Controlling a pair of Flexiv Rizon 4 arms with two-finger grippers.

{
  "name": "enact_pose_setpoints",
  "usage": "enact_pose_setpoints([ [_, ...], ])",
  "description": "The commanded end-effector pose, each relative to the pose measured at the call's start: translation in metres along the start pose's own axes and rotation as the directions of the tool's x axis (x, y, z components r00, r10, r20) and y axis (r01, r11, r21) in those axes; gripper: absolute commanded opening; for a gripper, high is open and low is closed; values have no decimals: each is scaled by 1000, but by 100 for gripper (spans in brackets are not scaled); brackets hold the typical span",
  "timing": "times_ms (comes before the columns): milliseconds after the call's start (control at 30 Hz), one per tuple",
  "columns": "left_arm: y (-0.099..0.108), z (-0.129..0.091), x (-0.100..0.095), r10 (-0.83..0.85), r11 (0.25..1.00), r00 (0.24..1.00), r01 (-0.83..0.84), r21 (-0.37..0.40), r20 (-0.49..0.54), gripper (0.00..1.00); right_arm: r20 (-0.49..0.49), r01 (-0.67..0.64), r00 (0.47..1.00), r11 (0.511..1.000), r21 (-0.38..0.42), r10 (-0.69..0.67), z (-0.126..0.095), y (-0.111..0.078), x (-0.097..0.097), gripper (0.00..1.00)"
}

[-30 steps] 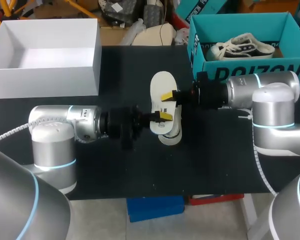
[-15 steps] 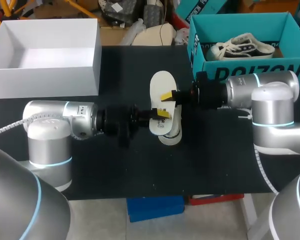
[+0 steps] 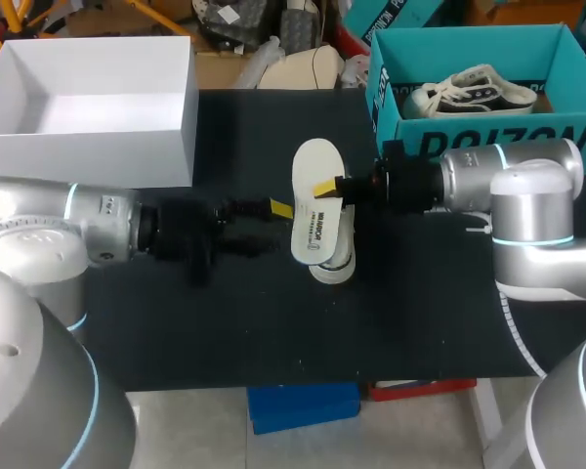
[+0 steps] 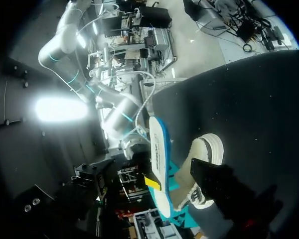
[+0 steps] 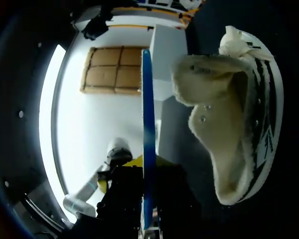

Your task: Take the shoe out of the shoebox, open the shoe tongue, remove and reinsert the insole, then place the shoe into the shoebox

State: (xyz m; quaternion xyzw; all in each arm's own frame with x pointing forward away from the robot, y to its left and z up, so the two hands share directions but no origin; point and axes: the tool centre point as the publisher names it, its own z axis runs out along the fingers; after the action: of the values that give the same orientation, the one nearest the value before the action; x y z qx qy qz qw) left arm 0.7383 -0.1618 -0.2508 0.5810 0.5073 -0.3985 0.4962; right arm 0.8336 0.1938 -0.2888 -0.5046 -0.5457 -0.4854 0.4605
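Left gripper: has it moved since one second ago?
Yes. The left gripper has drawn back off the insole, toward the side of the white box.

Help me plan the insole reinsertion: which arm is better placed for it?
Right, most likely. Its end effector already grips the insole directly above the shoe. The left end effector sits off to the side and holds nothing.
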Motion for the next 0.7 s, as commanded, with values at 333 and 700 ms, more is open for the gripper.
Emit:
enact_pose_setpoints([
  [333, 2, -21, -37, -54, 998, 828, 54, -17, -557, 100, 3, 0, 1000, 1000, -2, 0, 1, -1, 0, 0],
  [700, 21, -6, -59, -64, 998, 737, 63, -27, -673, 100, 3, 0, 1000, 1000, -2, 0, 1, -1, 0, 0],
])
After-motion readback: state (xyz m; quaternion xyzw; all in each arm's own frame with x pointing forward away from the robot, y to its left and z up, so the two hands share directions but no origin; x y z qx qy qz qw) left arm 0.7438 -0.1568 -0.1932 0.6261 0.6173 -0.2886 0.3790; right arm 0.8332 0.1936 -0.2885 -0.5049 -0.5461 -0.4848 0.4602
